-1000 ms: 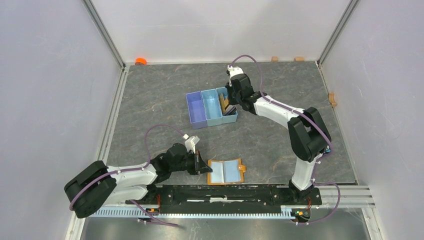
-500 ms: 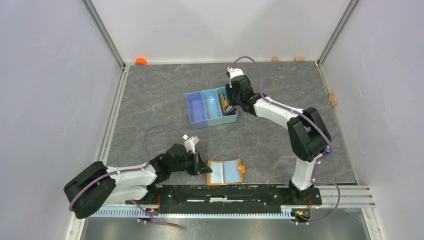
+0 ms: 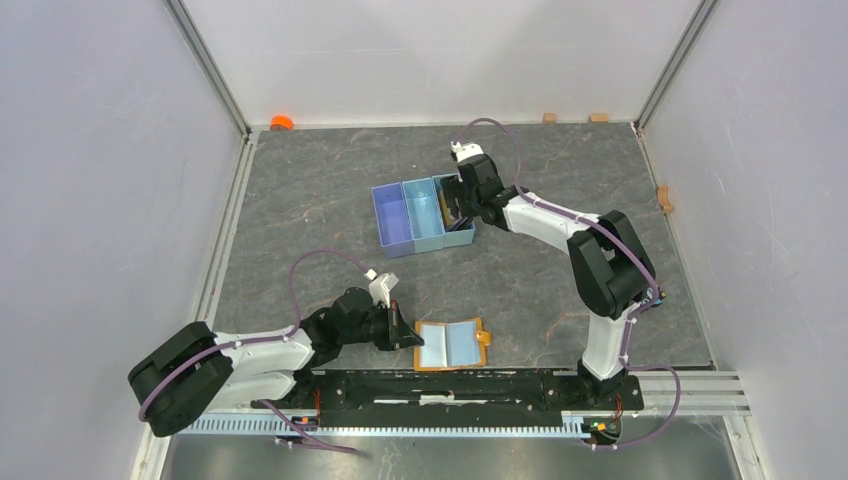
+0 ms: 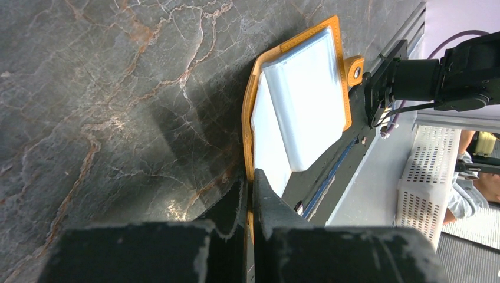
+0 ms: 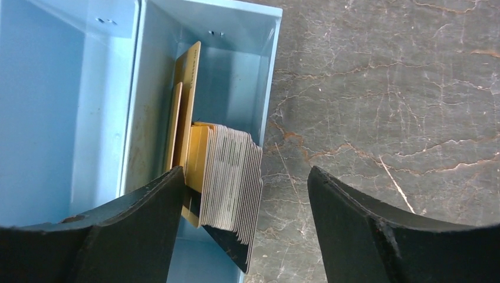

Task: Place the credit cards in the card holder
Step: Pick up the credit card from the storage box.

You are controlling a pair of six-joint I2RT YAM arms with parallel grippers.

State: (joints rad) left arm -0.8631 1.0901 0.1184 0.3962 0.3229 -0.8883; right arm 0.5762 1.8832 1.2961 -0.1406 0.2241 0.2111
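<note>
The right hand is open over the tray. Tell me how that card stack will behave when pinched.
The credit cards stand on edge, loosely fanned, so a pinch would probably slip some out rather than lift all. They look thin and stiff. The gold ones standing taller at the side may topple.

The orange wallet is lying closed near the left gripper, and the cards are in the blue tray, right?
No: the wallet lies open, pale panels up, as the top view shows. It is near the left gripper, and the cards are in the blue tray.
</note>
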